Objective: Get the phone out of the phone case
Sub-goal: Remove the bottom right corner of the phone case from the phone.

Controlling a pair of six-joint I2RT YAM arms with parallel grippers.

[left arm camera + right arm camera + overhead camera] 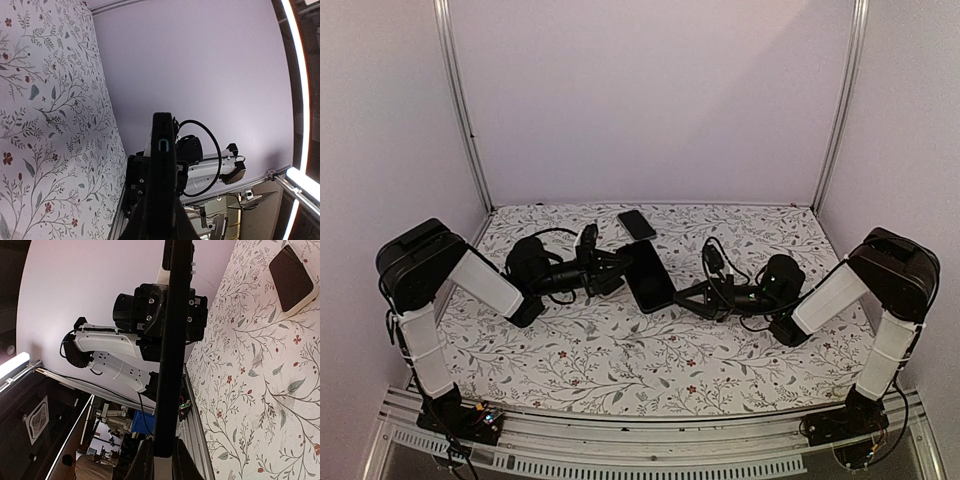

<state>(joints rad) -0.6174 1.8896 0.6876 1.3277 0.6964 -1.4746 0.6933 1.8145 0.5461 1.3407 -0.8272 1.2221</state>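
Item: black phone case (648,277), between both arms. I see the left gripper (614,263) clamped on one edge and the right gripper (680,297) clamped on the opposite edge. A second phone (636,224) lies behind.

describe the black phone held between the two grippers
The phone is a slim, glossy black slab, edge-on in both wrist views, with a teal-ringed slot on one side edge. It sits roughly level over the table, clamped by the left gripper on its left edge and the right gripper at its near-right corner.
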